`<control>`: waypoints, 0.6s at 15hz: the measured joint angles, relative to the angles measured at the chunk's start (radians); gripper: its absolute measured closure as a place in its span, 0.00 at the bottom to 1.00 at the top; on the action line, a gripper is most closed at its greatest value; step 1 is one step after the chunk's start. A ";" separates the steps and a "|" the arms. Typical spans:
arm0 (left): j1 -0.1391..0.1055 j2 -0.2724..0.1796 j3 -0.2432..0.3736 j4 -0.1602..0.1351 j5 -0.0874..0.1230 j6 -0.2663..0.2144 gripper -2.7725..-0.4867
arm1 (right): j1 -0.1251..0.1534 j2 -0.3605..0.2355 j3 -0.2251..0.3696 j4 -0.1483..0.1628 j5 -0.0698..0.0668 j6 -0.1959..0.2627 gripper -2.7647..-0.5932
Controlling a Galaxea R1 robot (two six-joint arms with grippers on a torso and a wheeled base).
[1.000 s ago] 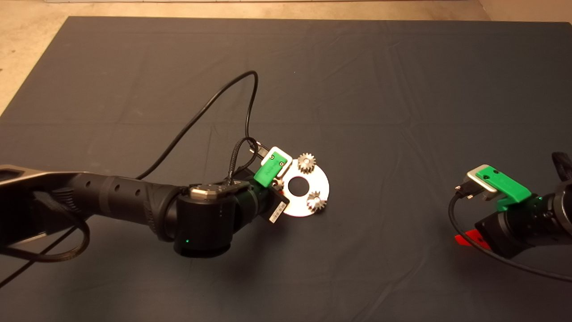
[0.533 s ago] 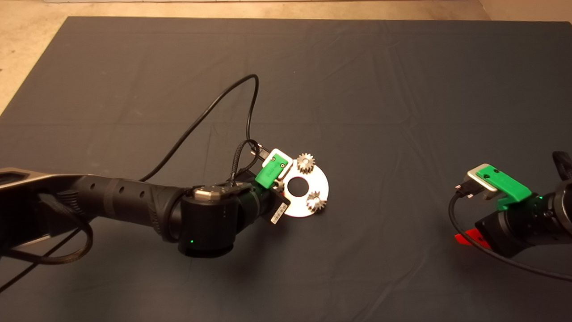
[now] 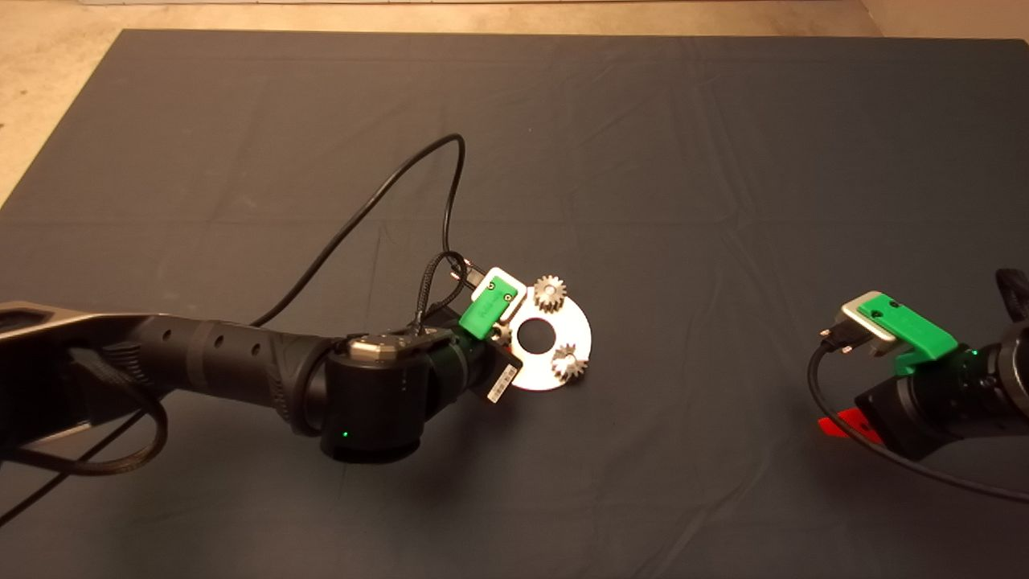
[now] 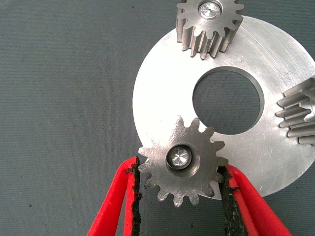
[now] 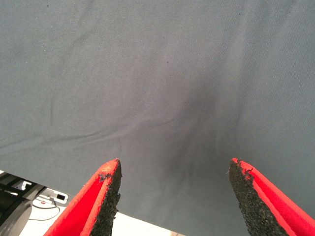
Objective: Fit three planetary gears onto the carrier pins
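The third gear [image 4: 182,167] sits on a pin [image 4: 178,158] at the disc's [image 4: 275,59] edge, clamped between the left gripper's [image 4: 179,196] pads. Beyond it, two gears [image 4: 209,24] sit on their pins. The right gripper [image 5: 172,196] hangs apart over bare mat [image 5: 157,73].
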 joint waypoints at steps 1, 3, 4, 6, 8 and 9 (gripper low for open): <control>0.000 0.000 0.000 0.000 0.000 0.000 0.81 | 0.000 0.000 0.000 0.000 0.000 0.000 0.53; 0.000 0.000 0.000 0.000 0.001 0.000 0.77 | 0.000 0.000 0.000 0.000 0.000 0.000 0.53; 0.000 -0.001 0.000 0.000 0.002 0.000 0.77 | 0.000 0.000 0.000 0.000 0.000 0.000 0.53; 0.000 -0.003 0.000 0.000 0.006 0.000 0.70 | 0.000 0.000 0.000 0.000 0.000 0.000 0.53; 0.000 -0.002 0.000 0.000 0.006 0.000 0.64 | 0.000 0.000 0.000 0.000 0.000 0.000 0.53; 0.000 -0.002 0.000 0.000 0.006 0.000 0.60 | 0.000 0.000 0.000 0.000 0.000 0.000 0.53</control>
